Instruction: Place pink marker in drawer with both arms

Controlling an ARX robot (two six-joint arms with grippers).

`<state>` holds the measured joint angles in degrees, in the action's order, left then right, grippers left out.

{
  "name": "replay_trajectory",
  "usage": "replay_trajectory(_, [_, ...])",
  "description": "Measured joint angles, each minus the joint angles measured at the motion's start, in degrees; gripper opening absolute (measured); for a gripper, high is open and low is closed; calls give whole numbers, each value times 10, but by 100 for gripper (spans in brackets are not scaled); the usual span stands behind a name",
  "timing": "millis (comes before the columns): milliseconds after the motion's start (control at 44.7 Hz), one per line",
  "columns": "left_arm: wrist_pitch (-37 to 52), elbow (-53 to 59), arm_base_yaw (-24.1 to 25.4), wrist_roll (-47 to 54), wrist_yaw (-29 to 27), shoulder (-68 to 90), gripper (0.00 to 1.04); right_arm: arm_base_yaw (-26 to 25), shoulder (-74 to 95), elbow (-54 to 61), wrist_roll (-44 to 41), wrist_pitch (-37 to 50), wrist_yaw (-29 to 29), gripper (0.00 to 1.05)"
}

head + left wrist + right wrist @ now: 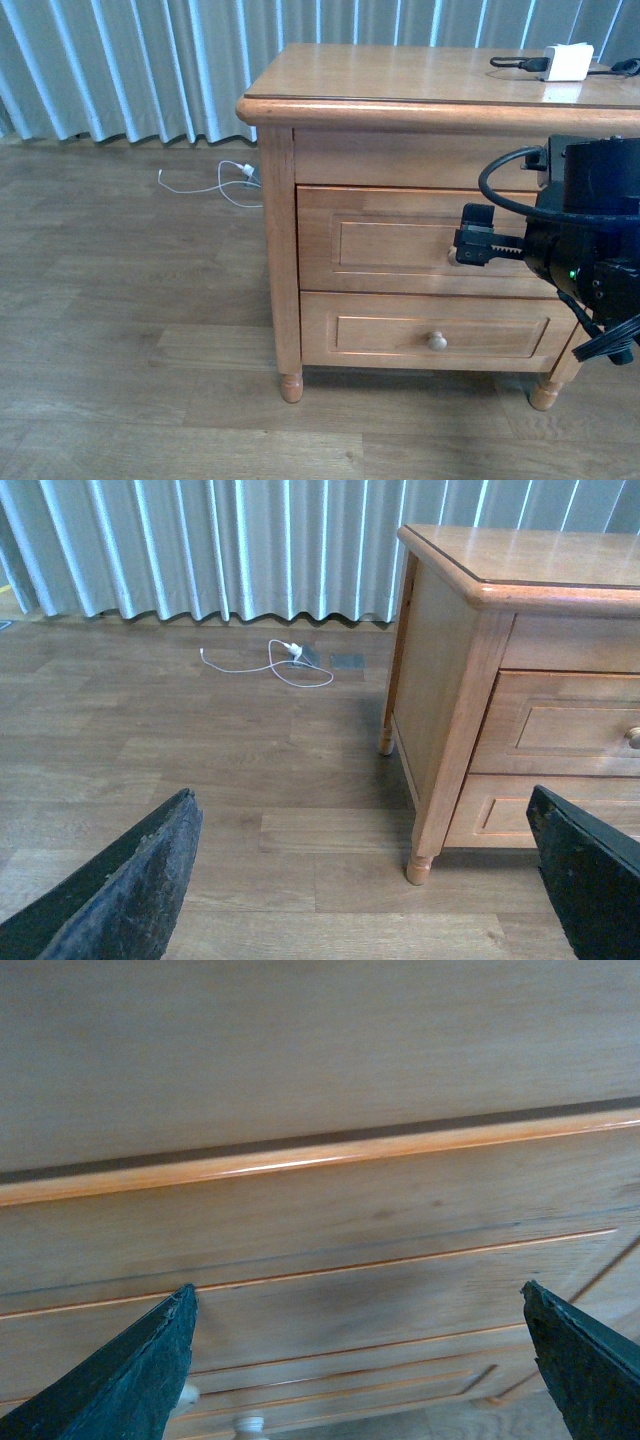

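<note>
The wooden nightstand (400,150) stands on a plank floor (130,330) before grey curtains (130,60). Its upper drawer (390,245) is closed. The right gripper (470,247) is spread wide at the drawer front; the left gripper (360,880) hangs released above the floor. A white charger (567,62) sits on the worktop. The pink marker is nowhere visible.

Front view faces nightstand (420,200), right wrist close against drawer (320,1280), both showing it
</note>
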<state>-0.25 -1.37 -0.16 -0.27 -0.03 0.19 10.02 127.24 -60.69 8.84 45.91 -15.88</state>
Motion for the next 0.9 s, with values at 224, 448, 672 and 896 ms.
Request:
replay_trajectory(224, [0,0,0,0,0,0,99,-1,-78,80,-8,-30,12,96])
replay_trajectory(448, [0,0,0,0,0,0,99,-11,-284,231,5,-100,55,96])
replay_trajectory(672, [0,0,0,0,0,0,99,-47,-579,386,-5,-236,116,96])
replay_trajectory(896, [0,0,0,0,0,0,99,-110,-906,487,-18,-429,177,96])
